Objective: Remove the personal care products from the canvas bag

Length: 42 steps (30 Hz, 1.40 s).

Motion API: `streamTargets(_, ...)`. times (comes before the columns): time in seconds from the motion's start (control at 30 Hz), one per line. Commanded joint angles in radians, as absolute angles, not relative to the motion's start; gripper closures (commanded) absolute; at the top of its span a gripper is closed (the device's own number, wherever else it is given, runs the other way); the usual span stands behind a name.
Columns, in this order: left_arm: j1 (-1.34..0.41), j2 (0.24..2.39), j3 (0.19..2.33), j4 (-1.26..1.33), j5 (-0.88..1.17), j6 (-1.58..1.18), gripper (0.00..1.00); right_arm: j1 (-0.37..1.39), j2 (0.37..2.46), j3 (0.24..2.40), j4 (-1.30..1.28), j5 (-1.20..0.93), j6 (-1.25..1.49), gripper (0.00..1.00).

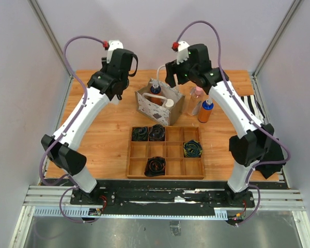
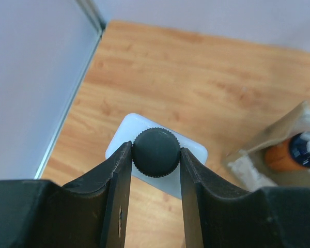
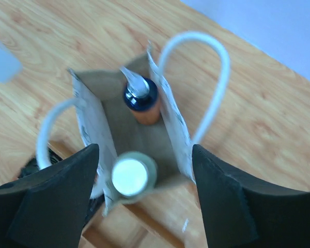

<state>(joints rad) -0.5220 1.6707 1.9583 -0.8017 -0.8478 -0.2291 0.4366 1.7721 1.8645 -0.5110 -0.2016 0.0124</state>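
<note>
A pinkish bottle (image 1: 195, 99) and an orange bottle (image 1: 205, 111) already stand beside the canvas bag (image 1: 154, 107), the left claw (image 2: 156, 150) pinches a white bottle (image 2: 123, 133) by its dark cap (image 2: 156, 155) out over the table (image 1: 101, 135), and the right claw (image 3: 144, 152) hangs wide apart above a dark-topped bottle (image 3: 143, 102) and a pale-capped bottle (image 3: 130, 176) left inside.

No text, label or number is legible on anything here.
</note>
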Motion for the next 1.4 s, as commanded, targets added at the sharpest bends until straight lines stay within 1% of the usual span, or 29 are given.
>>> streamTargets(0.0,-0.496,1.567,1.764,-0.631,-0.800,-0.330,1.00,0.506,1.907,2.031,-0.612,-0.200,-0.029,0.24)
streamTargets(0.1,-0.490,1.544,1.683,-0.599,-0.781,-0.347,0.99,0.536,2.019,2.135,-0.669,-0.159,-0.014,0.18)
streamTargets(0.2,-0.479,1.524,1.624,-0.574,-0.762,-0.362,1.00,0.546,2.114,2.221,-0.702,-0.141,0.010,0.17)
streamTargets(0.4,-0.476,1.466,1.514,-0.513,-0.739,-0.366,1.00,0.555,2.225,2.249,-0.682,-0.138,0.035,0.22)
streamTargets(0.57,-0.476,1.410,1.417,-0.449,-0.725,-0.374,0.99,0.559,2.269,2.234,-0.623,-0.148,0.060,0.25)
streamTargets(0.7,-0.476,1.366,1.320,-0.382,-0.702,-0.387,0.99,0.563,2.312,2.249,-0.573,-0.145,0.077,0.25)
streamTargets(0.87,-0.476,1.356,1.231,-0.319,-0.670,-0.414,0.99,0.578,2.399,2.351,-0.572,-0.139,0.102,0.22)
streamTargets(0.97,-0.476,1.372,1.210,-0.307,-0.653,-0.424,0.98,0.588,2.450,2.402,-0.595,-0.124,0.101,0.25)
streamTargets(1.0,-0.476,1.377,1.205,-0.306,-0.648,-0.429,0.96,0.592,2.458,2.406,-0.595,-0.113,0.098,0.27)
streamTargets(1.03,-0.476,1.380,1.200,-0.302,-0.643,-0.432,0.95,0.594,2.465,2.407,-0.595,-0.103,0.096,0.32)
streamTargets(1.07,-0.475,1.380,1.194,-0.298,-0.635,-0.434,0.94,0.595,2.468,2.407,-0.595,-0.097,0.094,0.39)
streamTargets(1.17,-0.476,1.376,1.178,-0.287,-0.623,-0.437,0.85,0.595,2.460,2.398,-0.599,-0.074,0.085,0.77)
streamTargets(1.2,-0.476,1.374,1.176,-0.287,-0.621,-0.435,0.81,0.595,2.440,2.387,-0.596,-0.067,0.083,0.88)
streamTargets(1.23,-0.476,1.372,1.175,-0.288,-0.621,-0.435,0.79,0.595,2.415,2.371,-0.591,-0.061,0.083,0.96)
streamTargets(1.27,-0.476,1.370,1.174,-0.289,-0.620,-0.433,0.71,0.594,2.385,2.348,-0.575,-0.058,0.081,0.99)
streamTargets(1.37,-0.476,1.358,1.175,-0.296,-0.622,-0.429,0.47,0.596,2.284,2.312,-0.542,-0.045,0.073,0.99)
